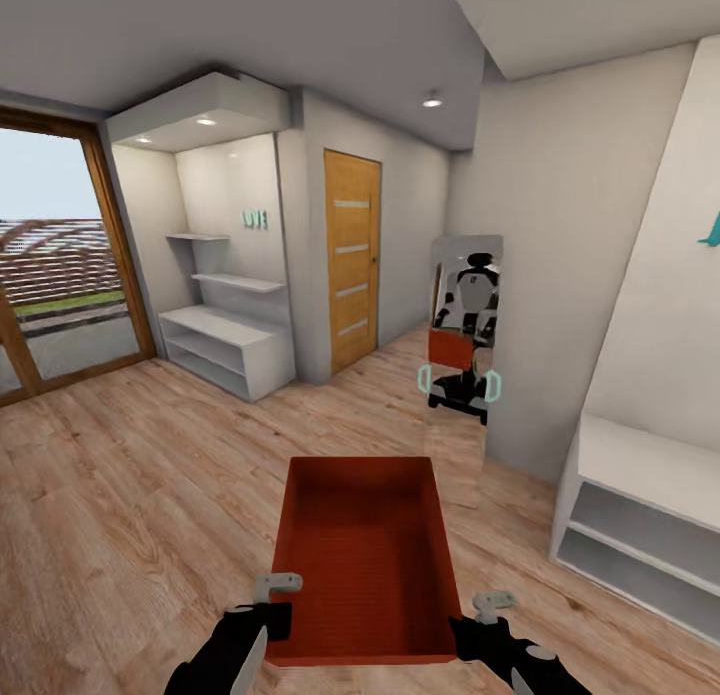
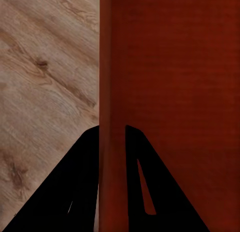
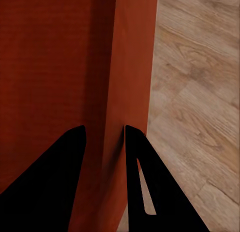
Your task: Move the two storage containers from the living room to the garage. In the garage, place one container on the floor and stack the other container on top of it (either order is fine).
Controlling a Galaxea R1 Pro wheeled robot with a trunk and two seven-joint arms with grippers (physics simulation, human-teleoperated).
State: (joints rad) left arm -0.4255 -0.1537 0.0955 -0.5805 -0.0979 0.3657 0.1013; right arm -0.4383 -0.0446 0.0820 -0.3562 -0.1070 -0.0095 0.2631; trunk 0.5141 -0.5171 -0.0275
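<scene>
An orange-red storage container point(image 1: 362, 565), open-topped and empty, hangs in front of me above a light wood plank floor. My left gripper point(image 1: 278, 620) is shut on its left wall near the near corner, and my right gripper point(image 1: 462, 630) is shut on its right wall. In the left wrist view the black fingers point(image 2: 82, 182) pinch the thin red wall point(image 2: 112, 142) between them, and the left gripper point(image 2: 112, 129) straddles it. In the right wrist view the right gripper point(image 3: 104, 128) clamps the other wall point(image 3: 112, 142) the same way. A wall mirror point(image 1: 463, 335) reflects me carrying the container.
A wood-panelled door point(image 1: 352, 260) stands shut ahead at the centre. White shelving point(image 1: 225, 345) fills an alcove to its left, and a glass door with a wooden frame point(image 1: 60, 265) is at far left. A low white shelf unit point(image 1: 640, 525) juts out at right.
</scene>
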